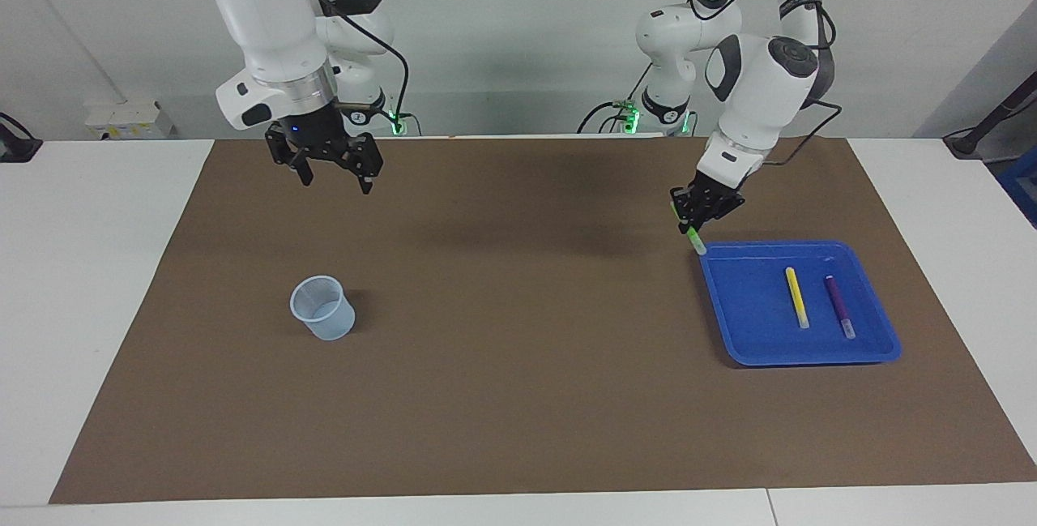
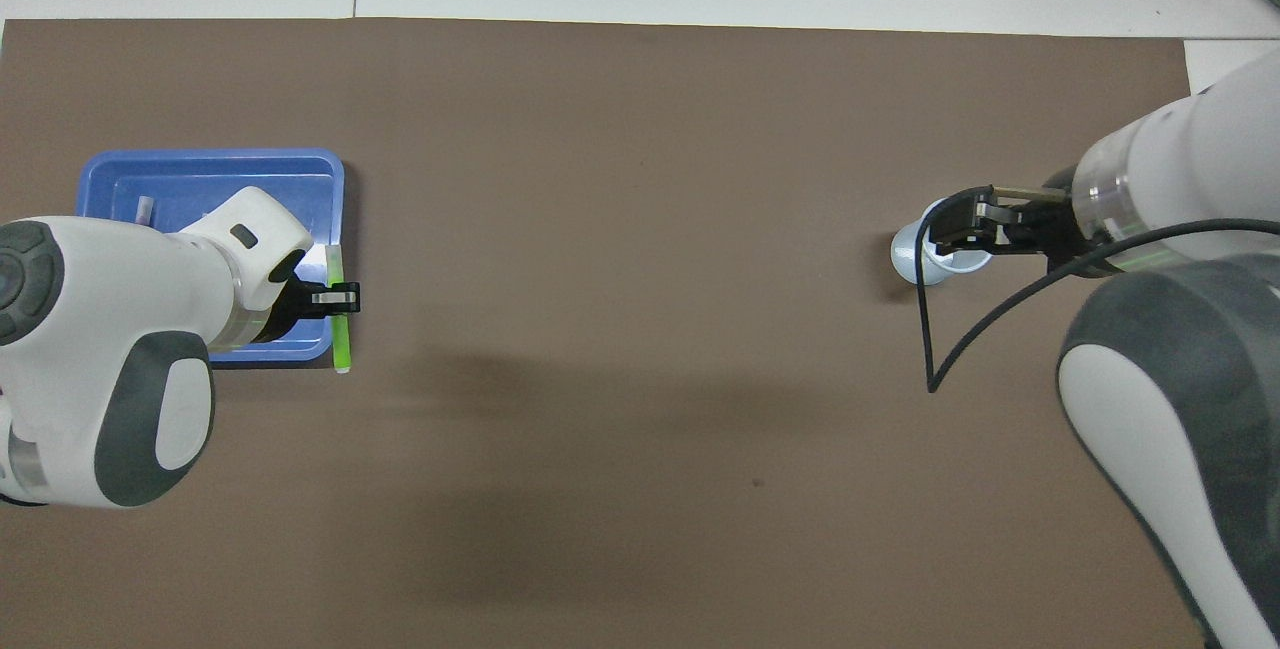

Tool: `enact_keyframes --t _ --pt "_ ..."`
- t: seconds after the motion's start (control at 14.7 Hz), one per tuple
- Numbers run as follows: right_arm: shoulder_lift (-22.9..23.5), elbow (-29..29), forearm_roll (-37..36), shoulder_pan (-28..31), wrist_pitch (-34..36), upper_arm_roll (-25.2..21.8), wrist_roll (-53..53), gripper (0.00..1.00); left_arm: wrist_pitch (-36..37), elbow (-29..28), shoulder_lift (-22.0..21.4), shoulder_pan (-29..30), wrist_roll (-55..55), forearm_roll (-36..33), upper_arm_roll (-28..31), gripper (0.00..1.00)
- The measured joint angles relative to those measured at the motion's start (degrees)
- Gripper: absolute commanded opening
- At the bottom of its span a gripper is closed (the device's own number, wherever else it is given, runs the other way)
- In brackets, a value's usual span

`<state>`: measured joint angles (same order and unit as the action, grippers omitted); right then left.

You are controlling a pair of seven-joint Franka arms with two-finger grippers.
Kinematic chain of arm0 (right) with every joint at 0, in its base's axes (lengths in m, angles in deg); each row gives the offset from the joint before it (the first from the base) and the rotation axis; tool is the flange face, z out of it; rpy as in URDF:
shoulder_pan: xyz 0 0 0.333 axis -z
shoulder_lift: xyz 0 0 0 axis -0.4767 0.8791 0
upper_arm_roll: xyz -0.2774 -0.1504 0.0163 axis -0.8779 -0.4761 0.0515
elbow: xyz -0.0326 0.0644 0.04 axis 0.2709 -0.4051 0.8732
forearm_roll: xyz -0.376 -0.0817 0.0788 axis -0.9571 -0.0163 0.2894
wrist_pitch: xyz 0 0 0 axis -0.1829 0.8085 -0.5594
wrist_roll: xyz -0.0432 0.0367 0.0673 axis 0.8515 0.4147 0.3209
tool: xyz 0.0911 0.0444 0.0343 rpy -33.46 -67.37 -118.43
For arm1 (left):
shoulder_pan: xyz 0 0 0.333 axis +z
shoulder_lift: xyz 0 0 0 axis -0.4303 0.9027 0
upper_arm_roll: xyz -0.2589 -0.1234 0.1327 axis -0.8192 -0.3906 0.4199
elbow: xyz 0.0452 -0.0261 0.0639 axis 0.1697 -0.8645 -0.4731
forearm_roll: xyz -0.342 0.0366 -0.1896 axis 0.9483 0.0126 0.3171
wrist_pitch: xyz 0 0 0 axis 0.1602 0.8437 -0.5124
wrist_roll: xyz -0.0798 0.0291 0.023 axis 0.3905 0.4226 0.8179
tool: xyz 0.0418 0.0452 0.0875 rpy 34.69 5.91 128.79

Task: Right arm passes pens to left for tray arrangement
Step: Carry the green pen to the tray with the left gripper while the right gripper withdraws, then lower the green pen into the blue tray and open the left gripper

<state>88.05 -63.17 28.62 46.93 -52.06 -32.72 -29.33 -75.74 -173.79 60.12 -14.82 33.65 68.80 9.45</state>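
Green pen (image 1: pixel 695 240) pinched in my left gripper (image 1: pixel 702 216), over the tray's (image 1: pixel 745 339) rim.
Yellow pen (image 1: pixel 797 297) and purple pen (image 1: pixel 839 307) lie side by side in the tray. My right gripper (image 1: pixel 330 173) waits spread wide above the mat (image 1: pixel 518 348); cup (image 1: pixel 322 308) stands below.

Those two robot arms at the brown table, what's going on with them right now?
The left gripper is shut on a bright green pen, holding it over the rim of the shallow blue plastic tray. A yellow pen and a purple pen already lie side by side in the tray. The right gripper waits open above the mat, and the small translucent pale-blue cup is empty.
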Motion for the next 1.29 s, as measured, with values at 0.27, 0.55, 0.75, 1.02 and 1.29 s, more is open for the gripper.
enact_keyframes --t 0.27,0.55,0.75,1.02,1.29 --pt "-1.0 0.0 0.0 5.9 2.3 -0.2 -10.7 1.00 2.2 6.2 6.0 3.3 5.4 -5.3 0.1 0.00" --pt "-1.3 0.0 0.0 6.8 2.7 -1.2 -13.0 1.00 9.7 14.5 11.4 4.0 5.4 -5.6 0.1 0.00" --pt "-1.4 0.0 0.0 6.8 2.9 -2.2 -13.2 1.00 14.9 19.6 18.4 5.5 5.5 -5.9 0.2 0.00" --pt "-1.4 0.0 0.0 6.6 3.0 -2.4 -13.2 1.00 16.9 25.8 25.9 5.9 5.6 -9.7 0.3 0.00" --pt "-1.6 0.0 0.0 6.5 3.0 -2.1 -13.2 1.00 13.9 24.4 26.3 6.3 5.6 -10.0 0.2 0.00"
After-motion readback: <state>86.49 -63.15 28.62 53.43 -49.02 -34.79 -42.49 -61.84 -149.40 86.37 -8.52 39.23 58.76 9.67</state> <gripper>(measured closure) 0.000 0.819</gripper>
